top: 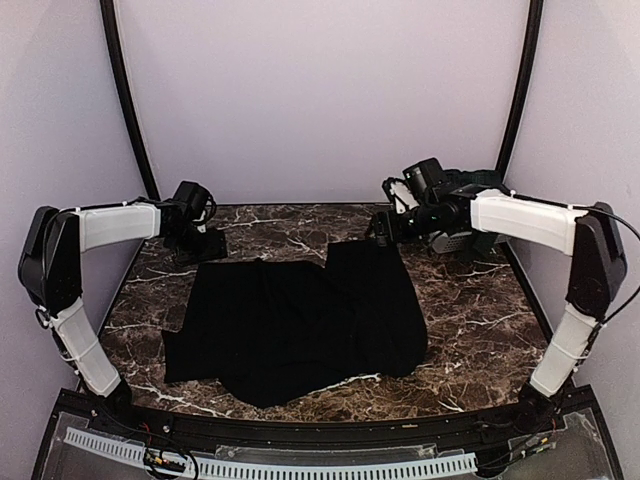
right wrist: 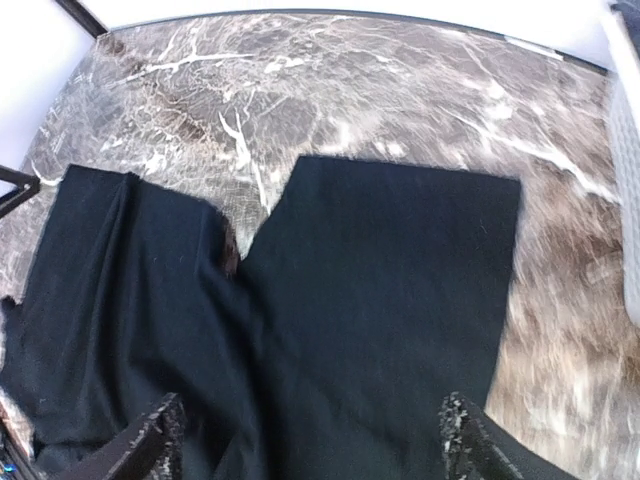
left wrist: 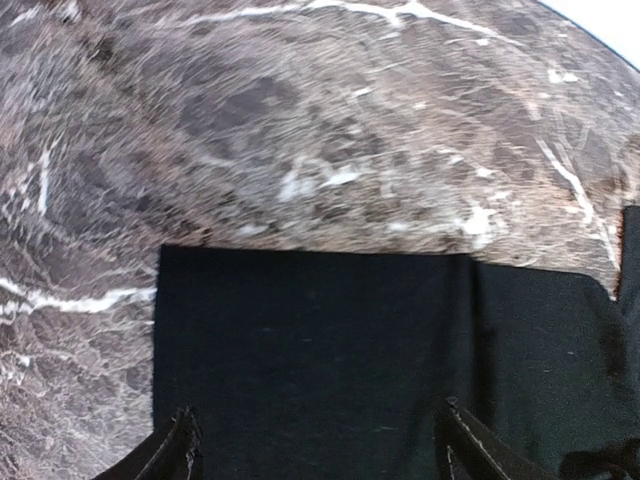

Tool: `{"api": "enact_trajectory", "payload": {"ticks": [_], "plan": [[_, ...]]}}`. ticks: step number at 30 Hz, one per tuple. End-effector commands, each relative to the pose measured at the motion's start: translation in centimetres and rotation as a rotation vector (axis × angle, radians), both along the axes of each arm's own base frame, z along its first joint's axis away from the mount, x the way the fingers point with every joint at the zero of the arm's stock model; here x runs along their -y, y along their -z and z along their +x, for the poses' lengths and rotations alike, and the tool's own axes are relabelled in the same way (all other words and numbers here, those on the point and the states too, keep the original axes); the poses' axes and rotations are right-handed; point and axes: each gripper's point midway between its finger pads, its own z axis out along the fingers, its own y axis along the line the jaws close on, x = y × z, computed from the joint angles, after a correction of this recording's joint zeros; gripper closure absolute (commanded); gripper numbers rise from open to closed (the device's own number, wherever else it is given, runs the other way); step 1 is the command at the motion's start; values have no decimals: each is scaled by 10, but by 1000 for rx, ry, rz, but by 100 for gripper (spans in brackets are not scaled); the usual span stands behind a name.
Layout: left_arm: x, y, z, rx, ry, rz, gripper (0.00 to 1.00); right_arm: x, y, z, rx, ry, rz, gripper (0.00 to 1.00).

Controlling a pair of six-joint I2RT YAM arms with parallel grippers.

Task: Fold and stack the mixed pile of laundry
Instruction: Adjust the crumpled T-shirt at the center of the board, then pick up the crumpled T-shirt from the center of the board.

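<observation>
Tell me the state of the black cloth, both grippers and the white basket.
black cloth, spread out flat on the marble table, not stacked, gripped by neither arm
left gripper, open, over the cloth's far left corner
right gripper, open, over the cloth's far right part
white basket, at the far right corner, only its slatted rim shows

Open table (top: 480,320) borders the apparently flat black cloth (top: 300,320).

I see a matt black cloth (top: 300,325) mid-frame on a glossy, smooth, brown marble-patterned table (top: 480,320) with white veins.
</observation>
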Motion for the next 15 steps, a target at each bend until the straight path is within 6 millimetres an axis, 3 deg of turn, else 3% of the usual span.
{"api": "enact_trajectory", "payload": {"ticks": [1, 6, 15], "plan": [[-16, -3, -4, 15, -52, -10, 22, -10, 8, 60, 77, -36, -49, 18], [-33, -2, -5, 13, -102, 2, 24, 9, 52, 107, 23, 3, -100, 21], [-47, 23, -12, -27, -128, 10, 27, 31, 103, 148, -22, 45, -179, 26]]}}
